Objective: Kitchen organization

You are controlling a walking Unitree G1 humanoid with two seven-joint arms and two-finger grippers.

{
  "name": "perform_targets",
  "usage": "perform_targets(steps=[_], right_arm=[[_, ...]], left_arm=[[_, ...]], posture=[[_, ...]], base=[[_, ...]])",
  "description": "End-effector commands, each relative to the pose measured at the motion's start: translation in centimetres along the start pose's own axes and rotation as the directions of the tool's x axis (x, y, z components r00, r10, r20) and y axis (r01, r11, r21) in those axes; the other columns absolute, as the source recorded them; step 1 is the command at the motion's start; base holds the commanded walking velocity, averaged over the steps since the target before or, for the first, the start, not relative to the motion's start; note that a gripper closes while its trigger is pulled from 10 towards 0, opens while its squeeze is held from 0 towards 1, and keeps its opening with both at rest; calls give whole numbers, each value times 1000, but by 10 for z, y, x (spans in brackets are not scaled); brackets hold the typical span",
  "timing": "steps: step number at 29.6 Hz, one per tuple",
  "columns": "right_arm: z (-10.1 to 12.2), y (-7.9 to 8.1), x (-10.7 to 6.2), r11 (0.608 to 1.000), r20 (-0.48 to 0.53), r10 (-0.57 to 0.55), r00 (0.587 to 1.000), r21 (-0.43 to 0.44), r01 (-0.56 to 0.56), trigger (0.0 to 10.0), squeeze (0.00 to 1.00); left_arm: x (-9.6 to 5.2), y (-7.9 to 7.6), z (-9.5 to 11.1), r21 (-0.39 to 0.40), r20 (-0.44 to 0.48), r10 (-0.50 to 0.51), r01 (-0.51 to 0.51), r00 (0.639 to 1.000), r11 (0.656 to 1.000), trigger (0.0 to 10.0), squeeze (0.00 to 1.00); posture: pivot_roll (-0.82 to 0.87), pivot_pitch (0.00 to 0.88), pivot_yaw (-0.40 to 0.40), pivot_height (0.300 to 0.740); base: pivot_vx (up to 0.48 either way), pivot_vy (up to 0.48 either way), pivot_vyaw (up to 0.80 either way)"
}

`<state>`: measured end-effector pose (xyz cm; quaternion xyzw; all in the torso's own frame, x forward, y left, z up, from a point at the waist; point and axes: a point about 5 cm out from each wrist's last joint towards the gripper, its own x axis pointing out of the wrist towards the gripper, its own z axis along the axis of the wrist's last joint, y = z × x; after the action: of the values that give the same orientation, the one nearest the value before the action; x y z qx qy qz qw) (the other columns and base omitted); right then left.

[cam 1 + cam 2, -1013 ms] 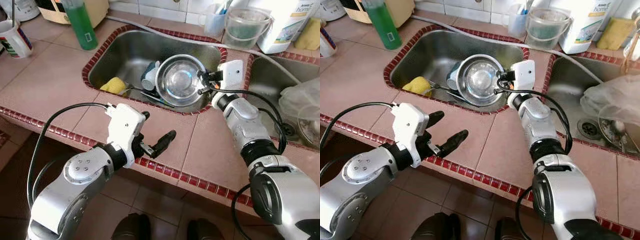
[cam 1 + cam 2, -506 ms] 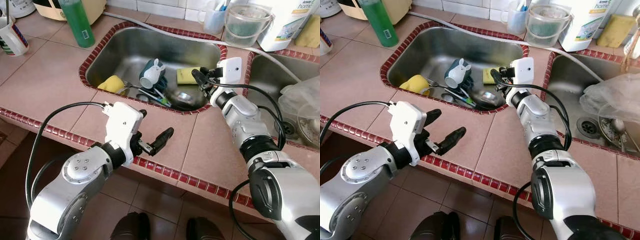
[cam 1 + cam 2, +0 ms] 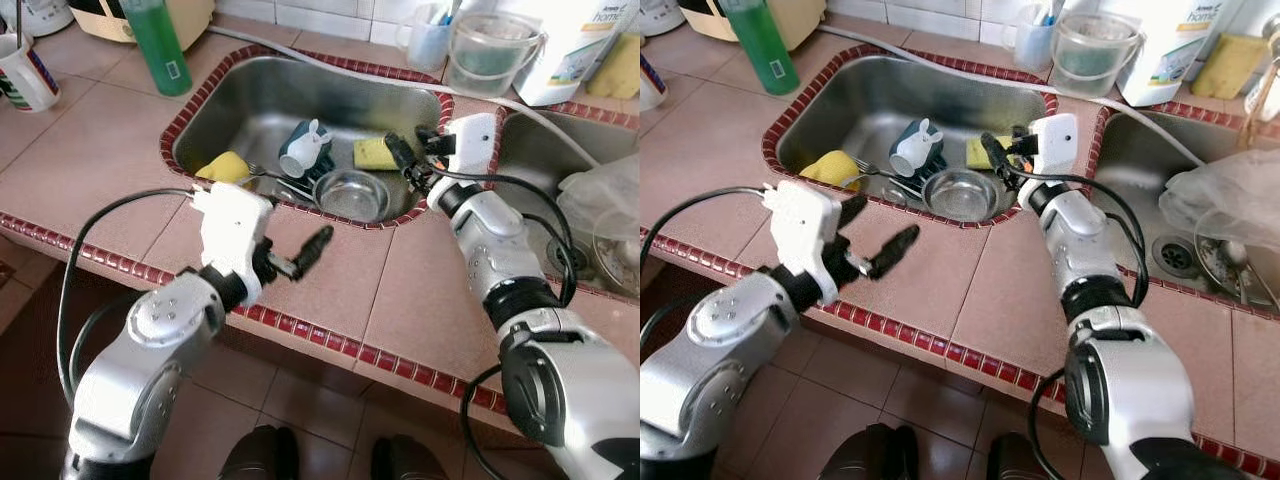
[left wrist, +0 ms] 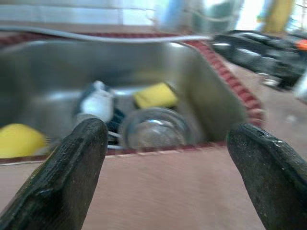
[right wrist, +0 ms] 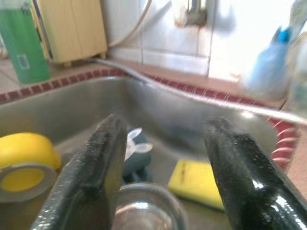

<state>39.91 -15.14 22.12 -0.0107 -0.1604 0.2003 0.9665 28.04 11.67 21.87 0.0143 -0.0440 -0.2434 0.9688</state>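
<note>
A steel bowl (image 3: 350, 193) lies upright in the left sink (image 3: 260, 100), beside a yellow sponge (image 3: 374, 152), a teal and white mug (image 3: 303, 147) and a yellow cup (image 3: 228, 168). My right gripper (image 3: 405, 157) hangs open and empty over the sink's right rim, just above the sponge. In the right wrist view the bowl (image 5: 148, 208) sits below the fingers (image 5: 96, 163). My left gripper (image 3: 875, 228) is open and empty above the counter in front of the sink, pointing toward the bowl (image 4: 156, 127).
A green bottle (image 3: 155, 40) and a striped mug (image 3: 28, 75) stand on the counter at the far left. A clear tub (image 3: 490, 50) and white jug sit behind the sink. A second sink (image 3: 555, 150) and a plastic bag (image 3: 605, 200) lie to the right.
The right gripper, which held the steel bowl tilted up by its rim, has let it go; the bowl now rests in the sink. My left gripper has risen toward the sink.
</note>
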Motion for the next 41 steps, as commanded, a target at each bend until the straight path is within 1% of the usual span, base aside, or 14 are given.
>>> perform_targets(steps=[1, 3, 7, 8, 9, 12, 14, 18, 21, 27, 28, 29, 34, 41], right_arm=[[3, 1, -1, 1000, 38, -10, 999, -22, 11, 10000, 1000], [4, 1, -5, 999, 64, -25, 998, -36, 28, 10000, 1000], [2, 2, -12, 998, 93, -38, 995, -54, 43, 10000, 1000], [1, 3, -16, 996, 100, -45, 994, -76, 53, 10000, 1000], [1, 3, -16, 996, 100, -45, 994, -76, 53, 10000, 1000], [-4, 4, -28, 990, 116, -87, 989, -103, 99, 10000, 1000], [-6, 4, -34, 985, 124, -127, 984, -98, 140, 10000, 1000], [-9, 3, -42, 979, 128, -168, 977, -92, 181, 10000, 1000], [-12, 1, -57, 960, 126, -252, 960, -92, 264, 10000, 1000], [-13, 2, -66, 945, 124, -304, 944, -86, 316, 10000, 1000], [-14, 4, -68, 945, 121, -305, 945, -84, 316, 10000, 557], [-14, 5, -70, 944, 118, -310, 943, -83, 321, 10000, 0], [-15, 7, -78, 937, 107, -331, 938, -79, 339, 10000, 0], [-25, 14, -96, 933, 51, -348, 936, -83, 351, 10000, 0]], left_arm=[[1, 9, -3, 4, 9, 59, -59, 998, 998, 10000, 0], [4, 15, -8, 15, 11, 100, -100, 995, 995, 10000, 0], [10, 23, -18, -15, 9, 156, -156, 988, 988, 10000, 0], [12, 26, -23, -30, 10, 187, -187, 982, 982, 10000, 0], [12, 26, -23, -30, 10, 187, -187, 982, 982, 10000, 0], [14, 34, -34, -92, 14, 249, -247, 968, 965, 10000, 0], [14, 38, -41, -84, 5, 276, -274, 961, 958, 10000, 0], [15, 38, -44, -106, 11, 259, -257, 966, 961, 10000, 0], [18, 38, -47, -103, 23, 256, -252, 966, 962, 10000, 0], [21, 41, -52, -113, 14, 251, -248, 968, 962, 10000, 0], [21, 41, -53, -113, 13, 249, -246, 968, 963, 10000, 0], [22, 41, -53, -111, 14, 247, -244, 969, 963, 10000, 0], [22, 41, -55, -111, 21, 238, -234, 971, 966, 10000, 0], [13, 39, -63, -127, 21, 238, -234, 971, 964, 10000, 0]], posture=[[-29, 125, 13, 711], [-34, 109, 15, 711], [-47, 77, 14, 711], [-55, 65, 14, 711], [-55, 65, 14, 711], [-66, 41, 17, 711], [-71, 35, 20, 711], [-80, 21, 28, 711], [-93, 7, 42, 711], [-115, 1, 54, 711], [-119, 0, 56, 711], [-121, 0, 56, 711], [-124, 0, 57, 711], [-114, 5, 42, 711]], base=[[0, 0, 0], [0, 0, 0], [0, 0, 0], [0, 0, 0], [0, 0, 0], [0, 0, 0], [0, 0, 0], [0, 0, 0], [0, 0, 0], [0, 0, 0], [0, 0, 0], [0, 0, 0], [0, 0, 0], [0, 0, 0]])
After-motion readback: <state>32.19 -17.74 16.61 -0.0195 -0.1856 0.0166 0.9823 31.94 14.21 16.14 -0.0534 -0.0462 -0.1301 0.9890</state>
